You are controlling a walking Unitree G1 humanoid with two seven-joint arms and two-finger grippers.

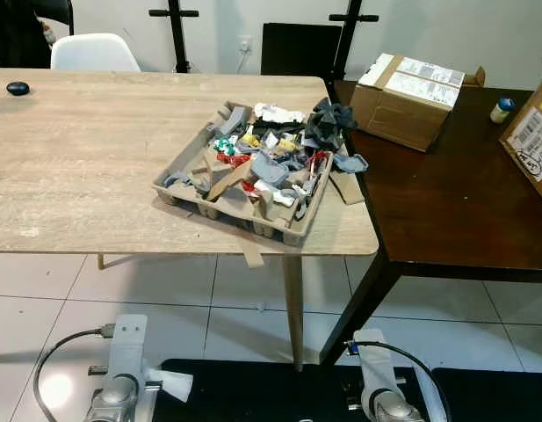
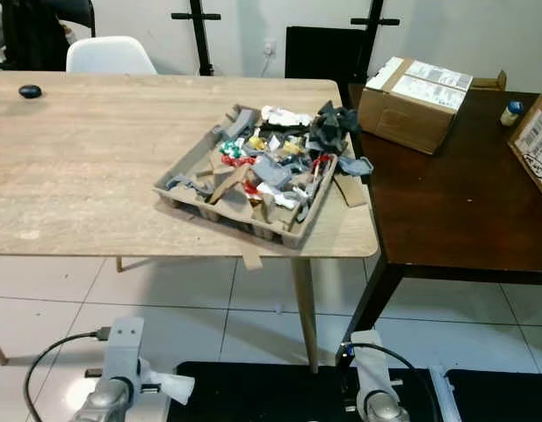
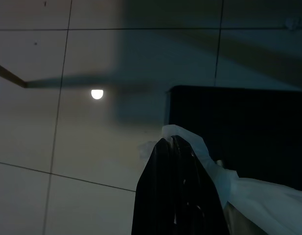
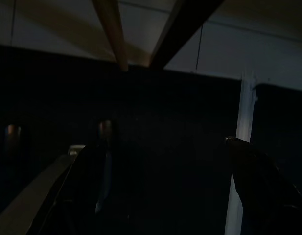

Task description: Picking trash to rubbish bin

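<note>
A cardboard tray (image 1: 225, 209) heaped with mixed trash (image 1: 272, 163) (paper scraps, wrappers, grey and dark pieces) sits at the near right corner of the light wooden table (image 1: 86, 176). My left gripper (image 3: 169, 147) hangs low above the tiled floor, shut on a crumpled white piece of trash (image 3: 248, 196), which also sticks out beside the left wrist as the same white piece (image 1: 170, 384). My right gripper (image 4: 163, 144) hangs low on the right with its fingers spread apart and nothing between them, over a black surface (image 1: 271, 387) on the floor.
A dark brown table (image 1: 446, 211) adjoins on the right, carrying a cardboard box (image 1: 411, 101), a small bottle (image 1: 502, 109) and another box (image 1: 534, 141). A white chair (image 1: 93, 53) stands behind the wooden table. A wooden table leg (image 1: 292, 308) stands just ahead.
</note>
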